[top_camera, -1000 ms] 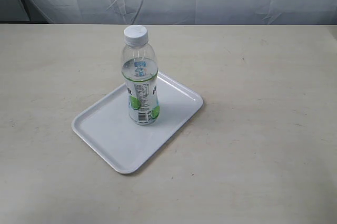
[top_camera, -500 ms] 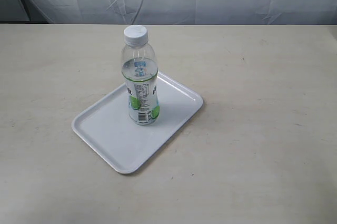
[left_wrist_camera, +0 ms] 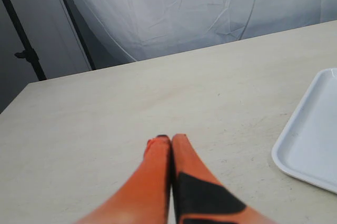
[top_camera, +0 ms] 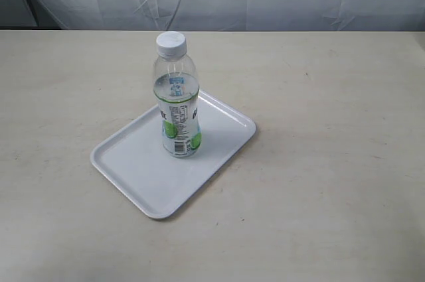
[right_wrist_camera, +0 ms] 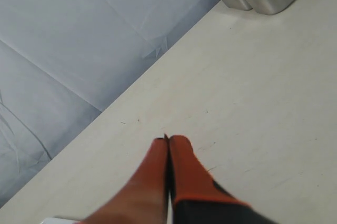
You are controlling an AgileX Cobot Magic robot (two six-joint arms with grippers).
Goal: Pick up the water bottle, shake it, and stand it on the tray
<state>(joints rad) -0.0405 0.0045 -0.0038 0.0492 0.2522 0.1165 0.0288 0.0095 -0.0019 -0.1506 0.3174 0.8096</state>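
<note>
Clear water bottle (top_camera: 178,103), white cap, white-green label with barcode, stands upright on white tray (top_camera: 133,162), near its middle. Nothing else in tray. Tray flat on tabletop (top_camera: 319,162). Left gripper (left_wrist_camera: 170,138) clenched, empty, away from the tray. Right gripper (right_wrist_camera: 168,139) clenched, empty.

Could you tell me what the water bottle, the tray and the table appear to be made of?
The water bottle looks like clear, glossy plastic: the liquid shows through its wall. The tray seems to be smooth white plastic, with a moulded rim and a soft sheen. The table is matte beige with faint specks, perhaps laminate.
</note>
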